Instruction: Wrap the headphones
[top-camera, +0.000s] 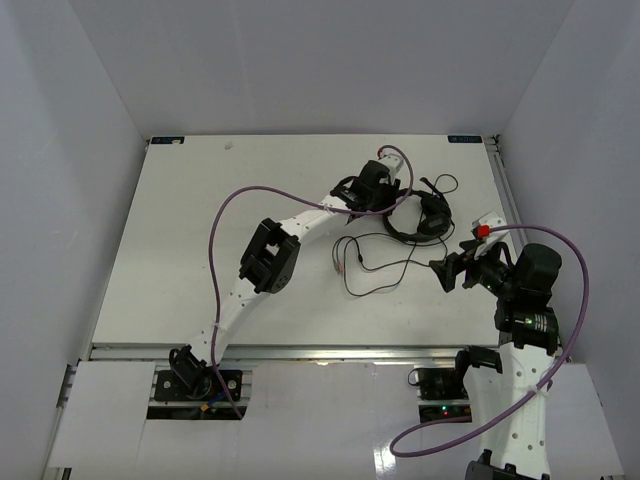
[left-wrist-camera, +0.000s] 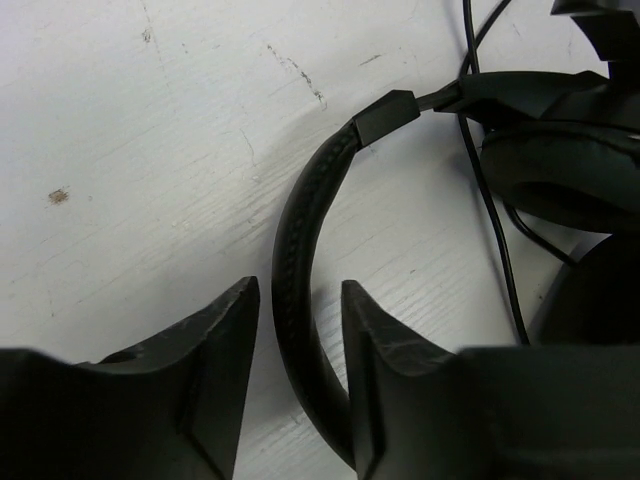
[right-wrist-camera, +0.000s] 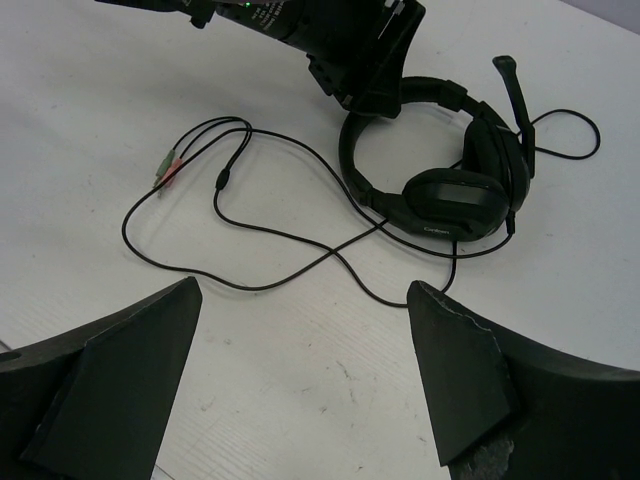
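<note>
The black headphones (top-camera: 418, 215) lie flat at the back right of the white table. Their thin cable (top-camera: 378, 268) runs forward in loose loops to reddish plugs (top-camera: 340, 268). My left gripper (top-camera: 388, 206) is down over the headband (left-wrist-camera: 300, 225). Its fingers straddle the band narrowly, with a slit of table still showing on the left side. An ear cup (left-wrist-camera: 560, 170) and the cable (left-wrist-camera: 492, 200) lie just beyond. My right gripper (top-camera: 446, 272) hovers wide open near the cable loops (right-wrist-camera: 280, 235), below the headphones (right-wrist-camera: 450, 195), holding nothing.
Purple robot cables (top-camera: 228, 215) (top-camera: 578, 300) arc over the left arm and loop round the right arm. A metal rail (top-camera: 500, 175) runs along the table's right edge. White walls close in on three sides.
</note>
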